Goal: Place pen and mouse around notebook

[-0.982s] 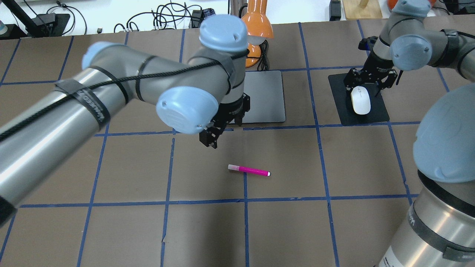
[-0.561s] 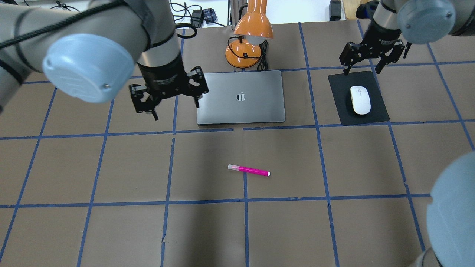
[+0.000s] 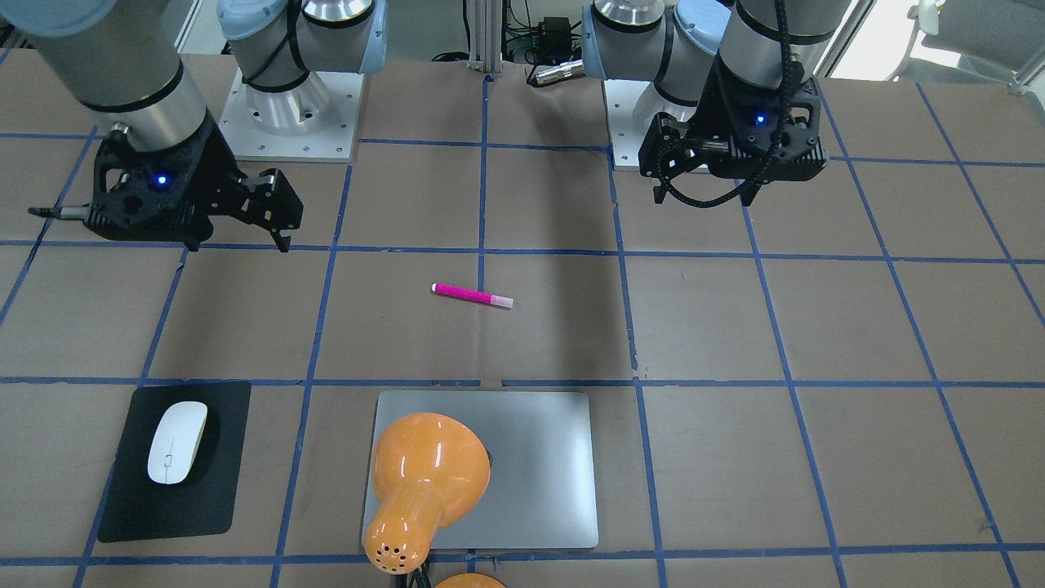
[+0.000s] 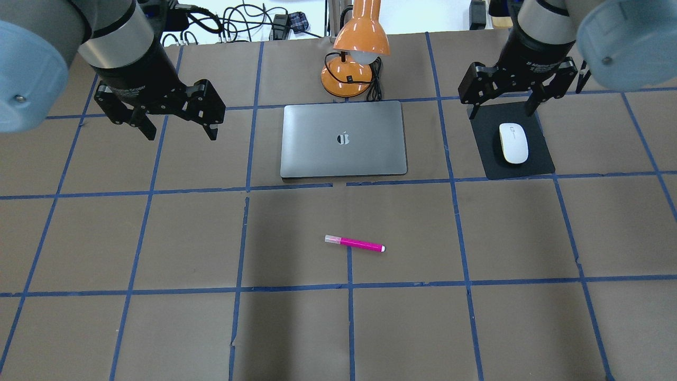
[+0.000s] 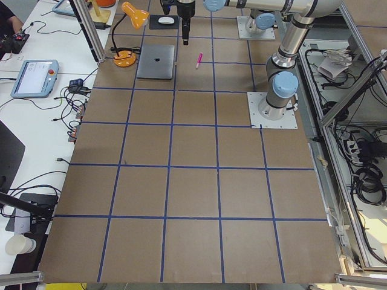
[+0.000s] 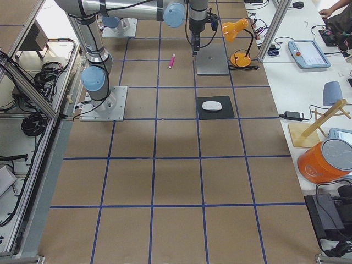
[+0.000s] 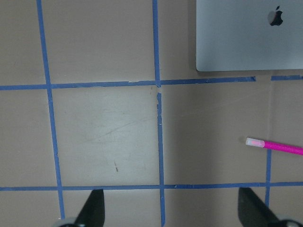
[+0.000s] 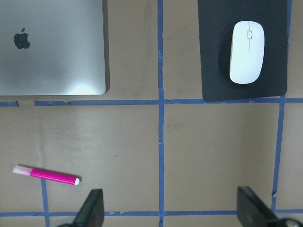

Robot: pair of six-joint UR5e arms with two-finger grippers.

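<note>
The pink pen (image 4: pixel 354 243) lies flat on the brown table, in front of the closed silver notebook (image 4: pixel 317 151) and well apart from it. To the notebook's right the white mouse (image 4: pixel 513 143) rests on a black mat (image 4: pixel 486 156). My left gripper (image 4: pixel 181 132) hangs open and empty above the table, left of the notebook. My right gripper (image 4: pixel 500 112) is open and empty too, raised near the mat's front edge in front of the mouse. The right wrist view takes in the pen (image 8: pixel 46 174), the mouse (image 8: pixel 246 51) and the notebook (image 8: pixel 52 52).
An orange desk lamp (image 4: pixel 355 58) stands just behind the notebook, its shade leaning over the far edge. Blue tape lines split the table into squares. Cables and gear lie beyond the far edge.
The left gripper swung left and up, away from the notebook's front-left corner. The right gripper rose from around the mouse toward the mat's front edge. Pen, mouse and notebook stayed put.
</note>
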